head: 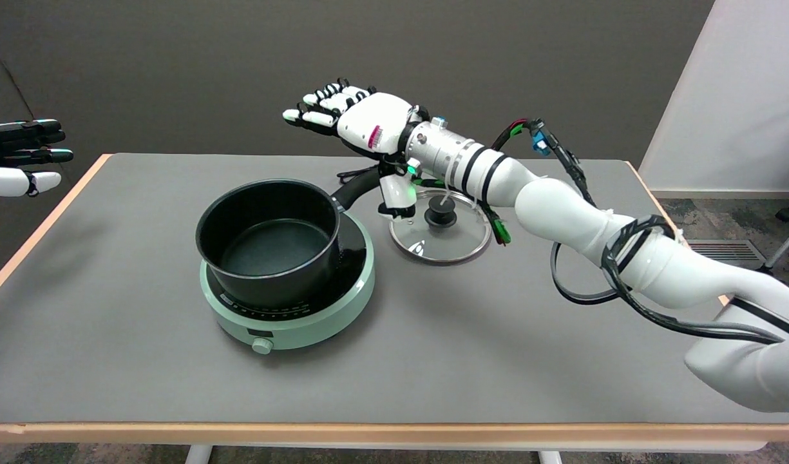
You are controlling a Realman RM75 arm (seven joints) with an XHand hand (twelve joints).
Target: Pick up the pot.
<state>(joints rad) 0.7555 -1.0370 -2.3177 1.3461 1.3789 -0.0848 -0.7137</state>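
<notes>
A black pot [270,240] stands upright on a pale green induction cooker [291,303] left of the table's middle. Its black handle [357,187] points back and to the right. My right hand [359,119] hovers in the air above and just behind the handle's end, fingers stretched out to the left and apart, thumb hanging down beside the handle. It holds nothing. I cannot tell whether the thumb touches the handle.
A glass lid [440,229] with a black knob lies flat on the grey table [497,335], right of the pot and under my forearm. The idle left hand [20,158] hangs at the far left edge. Cables loop off my right arm.
</notes>
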